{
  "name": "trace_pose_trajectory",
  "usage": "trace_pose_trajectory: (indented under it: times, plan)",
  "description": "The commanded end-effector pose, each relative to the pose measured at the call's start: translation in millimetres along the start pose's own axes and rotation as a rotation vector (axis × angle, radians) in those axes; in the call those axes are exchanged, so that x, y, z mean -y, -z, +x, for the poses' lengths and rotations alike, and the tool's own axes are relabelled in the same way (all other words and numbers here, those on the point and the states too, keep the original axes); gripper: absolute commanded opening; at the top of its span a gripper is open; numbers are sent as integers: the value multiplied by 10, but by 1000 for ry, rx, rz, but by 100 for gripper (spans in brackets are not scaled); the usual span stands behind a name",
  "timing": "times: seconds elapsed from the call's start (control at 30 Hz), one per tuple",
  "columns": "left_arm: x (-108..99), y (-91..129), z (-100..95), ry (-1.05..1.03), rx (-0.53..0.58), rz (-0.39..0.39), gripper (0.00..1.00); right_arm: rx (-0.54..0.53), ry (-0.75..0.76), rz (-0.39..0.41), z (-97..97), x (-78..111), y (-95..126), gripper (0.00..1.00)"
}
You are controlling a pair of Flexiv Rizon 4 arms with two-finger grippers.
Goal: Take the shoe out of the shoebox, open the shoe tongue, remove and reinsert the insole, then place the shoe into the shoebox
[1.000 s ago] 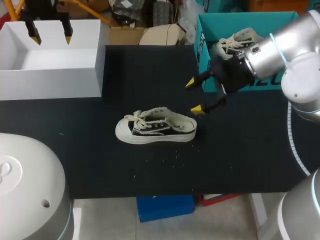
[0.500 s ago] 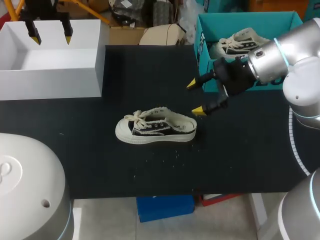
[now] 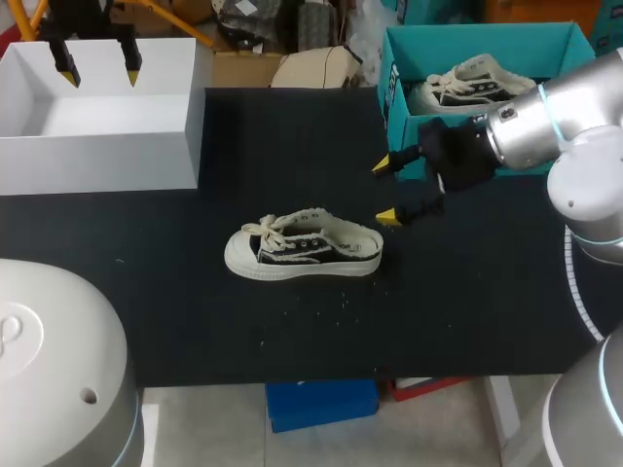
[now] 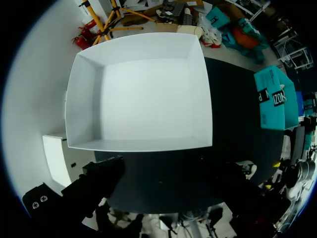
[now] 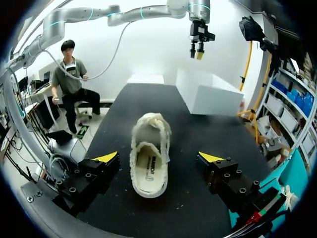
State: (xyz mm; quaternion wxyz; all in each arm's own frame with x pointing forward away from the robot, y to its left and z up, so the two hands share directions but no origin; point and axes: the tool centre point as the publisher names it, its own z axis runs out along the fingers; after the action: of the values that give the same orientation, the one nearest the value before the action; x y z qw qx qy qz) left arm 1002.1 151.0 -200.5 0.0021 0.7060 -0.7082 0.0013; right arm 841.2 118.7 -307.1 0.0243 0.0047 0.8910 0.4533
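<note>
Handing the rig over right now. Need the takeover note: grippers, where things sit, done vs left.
Left gripper: open, empty, above the white box at the table's far left.
Right gripper: open, empty, at the heel end of the shoe, not touching it.
The shoe stands on its sole mid black table, with the insole inside. A second shoe lies in the teal shoebox, far right.
Done: shoe is out of the shoebox.
Left: cannot tell whether the tongue and insole steps are done; in any case the shoe must go into the shoebox.
</note>
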Motion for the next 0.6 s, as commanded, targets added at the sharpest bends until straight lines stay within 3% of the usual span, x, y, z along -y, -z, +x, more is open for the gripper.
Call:
trace_pose_trajectory:
  times: [0.03,0.3,0.6]
  plan:
    - [-5,4,7,2,3,-1,100,40,-18,-13,54,157,-89,100]
    - [-5,4,7,2,3,-1,100,57,-55,-23,100,447,-305,100]
    - [-5,4,7,2,3,-1,100,60,-76,-43,107,649,-537,100]
